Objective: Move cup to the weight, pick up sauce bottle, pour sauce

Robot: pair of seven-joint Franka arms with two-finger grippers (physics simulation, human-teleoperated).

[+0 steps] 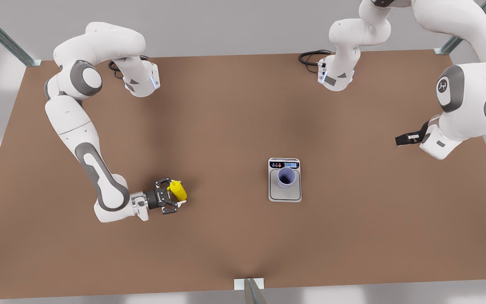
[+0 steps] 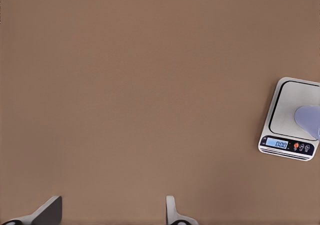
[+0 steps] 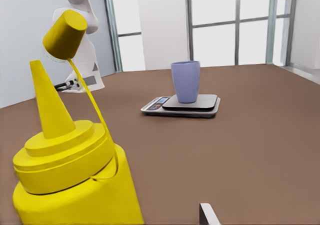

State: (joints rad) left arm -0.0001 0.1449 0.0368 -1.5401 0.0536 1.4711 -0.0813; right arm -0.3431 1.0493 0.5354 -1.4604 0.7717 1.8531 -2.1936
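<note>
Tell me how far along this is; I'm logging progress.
Done: cup stands on the weight. In hand: right tool open at the sauce bottle, not yet closed on it. Remaining: lift, pour. Left tool waits open, far aside.

"How many things stand on your table?"

"Three, on one table: one cup, one scale and one sauce bottle. The bottle has one nozzle and one cap, hanging on one strap."

"How many of you are there?"

"I have two arms and two grippers: my right gripper and my left gripper. Each has two fingers, so four in all."

"Any second cup or bottle?"

"I count one of each."
</note>
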